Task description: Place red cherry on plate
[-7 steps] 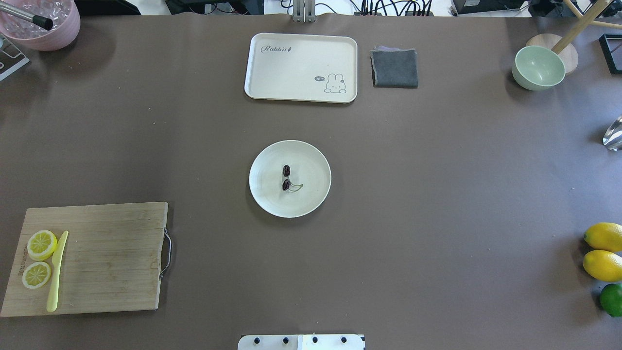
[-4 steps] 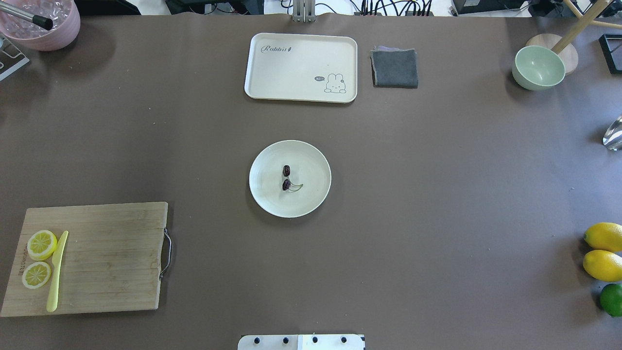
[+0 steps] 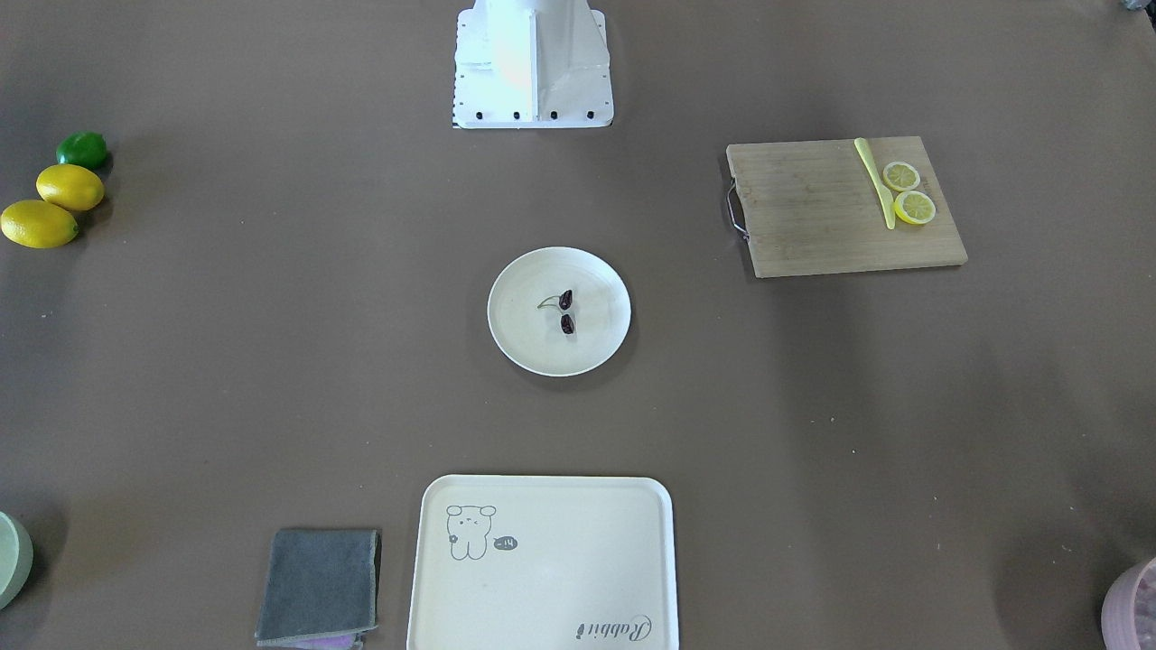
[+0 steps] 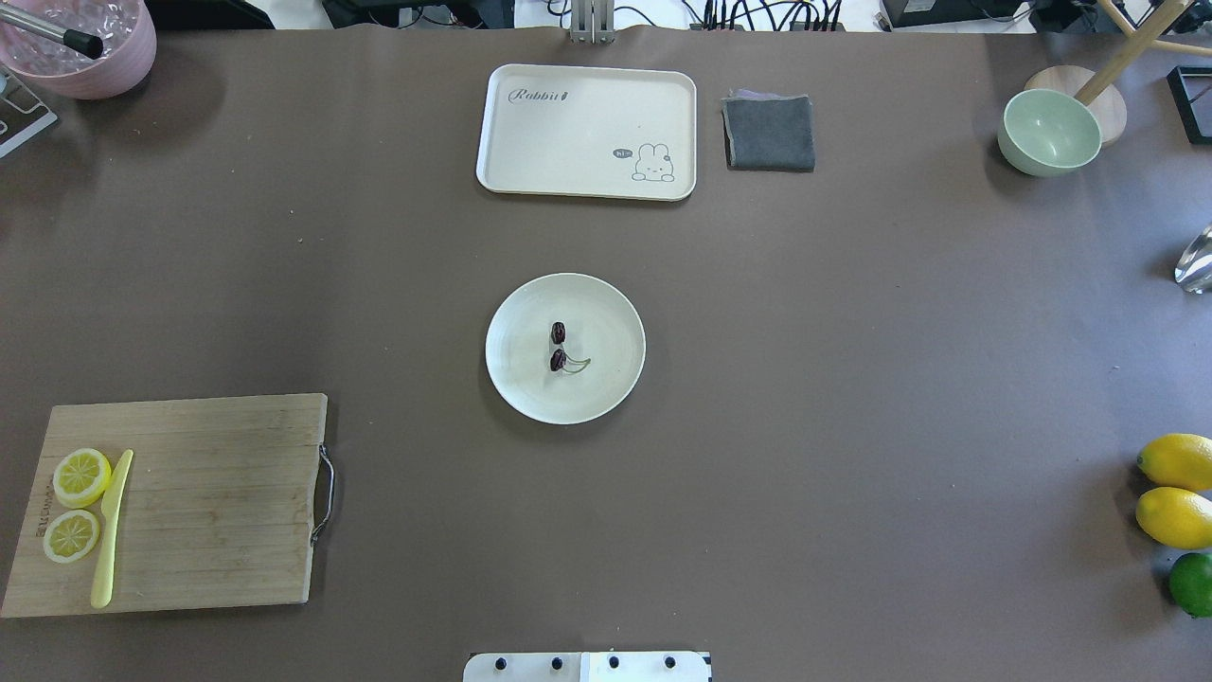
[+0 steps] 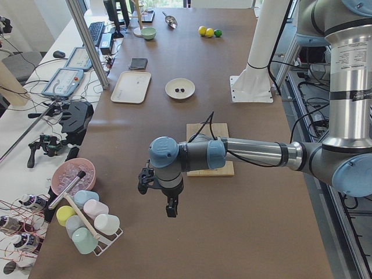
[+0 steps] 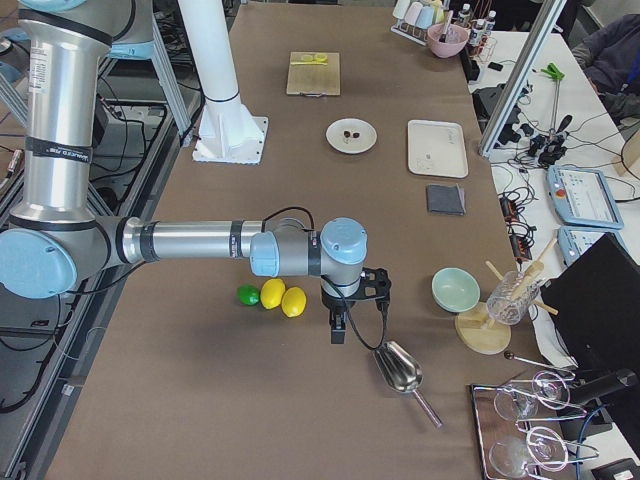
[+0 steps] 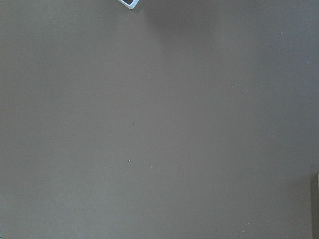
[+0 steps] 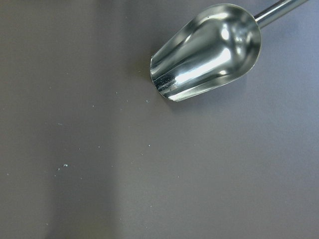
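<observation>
Fingers of left gripper [image 5: 170, 208] and right gripper [image 6: 337, 330]: spread cannot be told.
Nothing has shifted lately; red cherry [image 4: 559, 360] rests near the middle of the plate [image 4: 611, 379], grippers well away, so placing looks complete.

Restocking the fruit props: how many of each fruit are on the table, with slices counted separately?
Whole lemons: 2
Lime: 1
Lemon slices: 2
Cherries: 2
Total: 7
</observation>
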Controlling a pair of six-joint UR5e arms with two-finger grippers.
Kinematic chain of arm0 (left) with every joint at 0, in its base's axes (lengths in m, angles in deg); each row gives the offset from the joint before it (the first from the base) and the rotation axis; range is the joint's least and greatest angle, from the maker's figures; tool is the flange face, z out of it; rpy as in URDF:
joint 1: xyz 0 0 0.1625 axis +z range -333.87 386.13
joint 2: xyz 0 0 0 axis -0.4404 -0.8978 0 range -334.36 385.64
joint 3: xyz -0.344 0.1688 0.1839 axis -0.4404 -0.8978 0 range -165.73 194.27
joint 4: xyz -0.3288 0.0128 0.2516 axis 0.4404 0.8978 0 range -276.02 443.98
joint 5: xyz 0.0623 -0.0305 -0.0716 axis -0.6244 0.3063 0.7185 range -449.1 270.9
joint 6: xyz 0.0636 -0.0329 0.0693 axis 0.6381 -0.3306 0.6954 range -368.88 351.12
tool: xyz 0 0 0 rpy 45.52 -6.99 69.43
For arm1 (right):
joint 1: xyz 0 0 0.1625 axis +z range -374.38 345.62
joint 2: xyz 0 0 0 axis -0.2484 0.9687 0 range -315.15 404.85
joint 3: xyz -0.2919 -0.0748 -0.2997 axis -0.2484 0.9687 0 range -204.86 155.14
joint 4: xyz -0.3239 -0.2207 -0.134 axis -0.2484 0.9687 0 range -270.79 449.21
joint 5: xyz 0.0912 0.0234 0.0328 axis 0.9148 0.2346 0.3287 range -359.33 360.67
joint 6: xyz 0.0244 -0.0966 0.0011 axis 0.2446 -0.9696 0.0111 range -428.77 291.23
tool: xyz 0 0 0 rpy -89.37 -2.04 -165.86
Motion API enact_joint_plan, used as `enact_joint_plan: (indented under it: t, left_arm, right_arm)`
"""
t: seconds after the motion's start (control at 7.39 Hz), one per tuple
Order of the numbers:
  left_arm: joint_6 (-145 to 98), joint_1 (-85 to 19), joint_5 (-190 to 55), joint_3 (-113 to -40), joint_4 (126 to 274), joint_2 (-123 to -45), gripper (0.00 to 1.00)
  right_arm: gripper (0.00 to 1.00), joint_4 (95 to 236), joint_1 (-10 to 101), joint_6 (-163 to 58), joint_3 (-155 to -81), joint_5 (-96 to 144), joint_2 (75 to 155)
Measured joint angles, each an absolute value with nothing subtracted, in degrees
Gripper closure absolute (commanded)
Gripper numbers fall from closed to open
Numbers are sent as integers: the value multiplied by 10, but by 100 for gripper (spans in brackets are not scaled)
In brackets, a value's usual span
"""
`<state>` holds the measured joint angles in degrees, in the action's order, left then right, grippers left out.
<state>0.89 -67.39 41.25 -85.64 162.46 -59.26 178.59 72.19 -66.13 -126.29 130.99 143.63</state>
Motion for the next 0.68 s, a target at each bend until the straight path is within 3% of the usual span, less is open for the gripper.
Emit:
enact_joint_plan:
  t: [0.68]
  left_arm:
    - [9,-674,418,-857,1625,-590,2]
  right_arm:
    - [0,1785,722,-661,-1263,1312,1436]
